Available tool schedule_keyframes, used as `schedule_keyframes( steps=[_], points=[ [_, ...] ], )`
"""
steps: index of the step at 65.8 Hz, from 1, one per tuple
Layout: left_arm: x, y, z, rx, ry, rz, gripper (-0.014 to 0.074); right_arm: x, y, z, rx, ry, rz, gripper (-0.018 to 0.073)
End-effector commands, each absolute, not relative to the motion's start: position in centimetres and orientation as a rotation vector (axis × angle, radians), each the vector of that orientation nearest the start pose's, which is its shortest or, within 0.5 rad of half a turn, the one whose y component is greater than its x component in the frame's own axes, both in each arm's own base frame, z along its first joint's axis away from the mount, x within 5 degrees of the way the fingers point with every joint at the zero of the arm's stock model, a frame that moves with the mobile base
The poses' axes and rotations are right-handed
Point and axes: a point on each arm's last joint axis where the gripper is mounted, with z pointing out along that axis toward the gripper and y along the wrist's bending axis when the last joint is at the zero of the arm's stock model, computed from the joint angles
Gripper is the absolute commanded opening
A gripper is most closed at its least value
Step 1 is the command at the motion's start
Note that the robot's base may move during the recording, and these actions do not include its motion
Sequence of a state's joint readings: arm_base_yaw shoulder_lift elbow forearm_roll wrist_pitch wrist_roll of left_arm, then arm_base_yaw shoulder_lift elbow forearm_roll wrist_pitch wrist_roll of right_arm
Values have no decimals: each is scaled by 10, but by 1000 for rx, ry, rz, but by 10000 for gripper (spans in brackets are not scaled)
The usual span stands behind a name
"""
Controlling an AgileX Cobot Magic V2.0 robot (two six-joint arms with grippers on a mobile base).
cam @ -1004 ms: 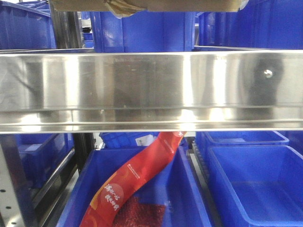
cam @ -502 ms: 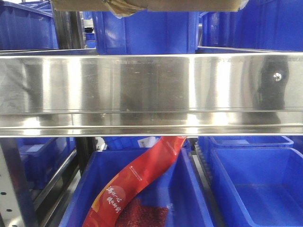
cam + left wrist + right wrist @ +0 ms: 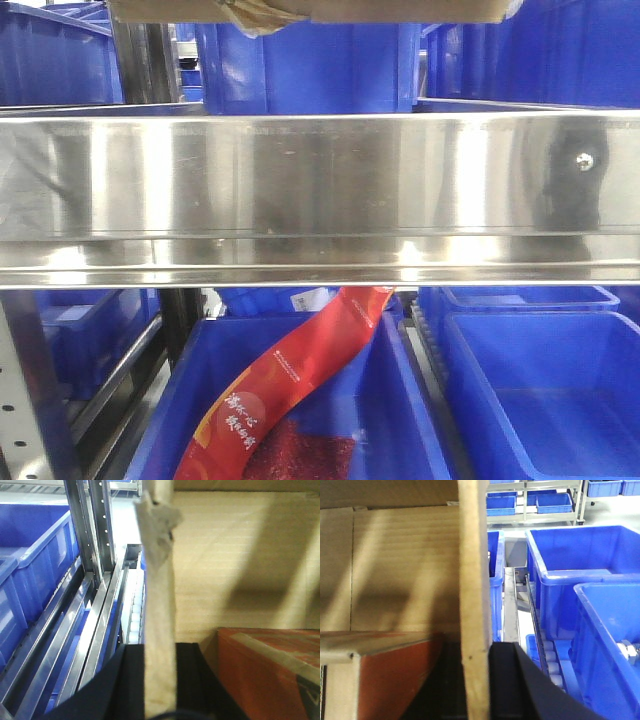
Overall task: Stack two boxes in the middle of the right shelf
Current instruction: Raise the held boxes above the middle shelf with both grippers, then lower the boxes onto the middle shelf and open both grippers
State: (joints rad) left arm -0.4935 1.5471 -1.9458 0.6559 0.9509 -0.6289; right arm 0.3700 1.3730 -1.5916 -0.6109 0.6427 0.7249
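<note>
Box [image 3: 300, 10] rides above the shelf rail [image 3: 320, 185], long axis along it. Each arm's jaws pinch an end flap: left flap [image 3: 159, 630], right flap [image 3: 474, 605].

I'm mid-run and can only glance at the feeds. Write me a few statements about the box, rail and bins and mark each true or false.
1. A cardboard box shows at the top edge of the front view, above the steel rail. True.
2. The red packet hangs in a bin above the rail. False: the bin is below it.
3. The right-hand lower bin looks empty where it shows. True.
4. Both wrist views show open floor only. False: corrugated cardboard fills much of each, with a flap edge close up.
</note>
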Motion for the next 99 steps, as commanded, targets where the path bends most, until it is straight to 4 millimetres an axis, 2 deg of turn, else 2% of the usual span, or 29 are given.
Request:
schedule_keyframes(
  steps=[1,13,20,28,35,42,49,64,69,73,75,80,86,92,99],
  points=[
    [297,-101,526,-91,1819,65,-111,283,74,496,92,1725,101,-162],
    [294,-101,521,-70,1890,72,-111,281,83,494,141,1790,212,-139],
    [294,-98,520,-19,1938,51,-111,280,94,497,156,1873,192,-139],
    [297,-89,518,-58,1994,-38,-111,288,110,492,167,1976,157,-140],
    [303,-79,508,-47,2073,-32,-111,293,122,488,175,2038,158,-140],
    [313,-77,495,-21,2156,-41,-111,300,131,478,191,2110,190,-140],
    [322,-79,485,-22,2197,-31,-111,306,134,468,201,2167,174,-140],
    [330,-82,477,-19,2220,-23,-109,320,139,452,196,2203,124,-140],
    [330,-82,477,-19,2218,-23,-56,323,141,450,192,2201,126,-133],
    [330,-82,477,-19,2218,-23,27,324,142,450,190,2202,126,-71],
    [330,-82,477,-19,2218,-23,94,324,142,450,190,2202,126,-22],
    [330,-82,478,-18,2212,-25,232,324,141,450,190,2199,120,153],
    [331,-82,479,-16,2202,-29,356,324,140,450,188,2194,103,317],
    [331,-82,479,-14,2191,-33,421,325,138,451,184,2181,75,412],
    [332,-83,480,-13,2182,-36,421,320,133,458,185,2153,49,433]
  ],
)
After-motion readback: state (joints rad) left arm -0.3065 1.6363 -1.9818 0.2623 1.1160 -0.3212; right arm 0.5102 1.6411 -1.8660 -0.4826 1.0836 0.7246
